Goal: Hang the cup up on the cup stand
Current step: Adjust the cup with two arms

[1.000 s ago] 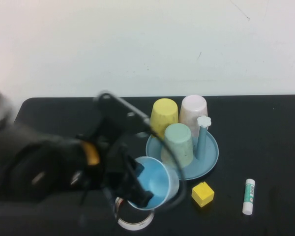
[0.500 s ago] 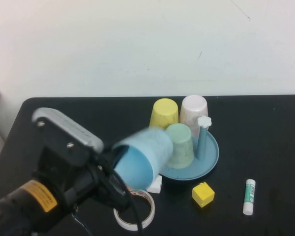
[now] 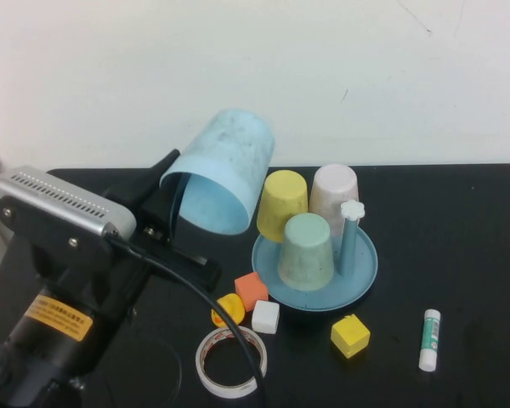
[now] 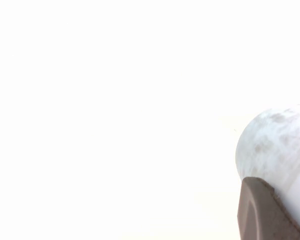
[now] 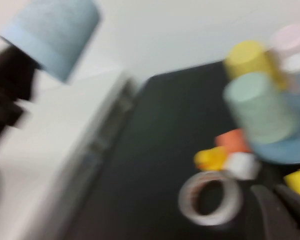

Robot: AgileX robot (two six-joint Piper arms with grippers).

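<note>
The light sky-blue cup is held up in the air, tilted, its mouth facing down and to the left, left of the cup stand. My left gripper is shut on its rim. In the left wrist view one brown finger presses against the cup. The cup stand is a round blue dish with a peg topped by a white flower knob. It carries a mint-green cup, a yellow cup and a pale pink cup, all upside down. My right gripper shows only in its own wrist view, low near the tape roll.
On the black table in front of the stand lie a tape roll, an orange cube, a yellow piece, a white cube, a yellow cube and a glue stick.
My left arm has swung back and lifted the sky-blue cup from low beside the tape roll to high above the table, turning its mouth downward. The small cubes it hid now show.
</note>
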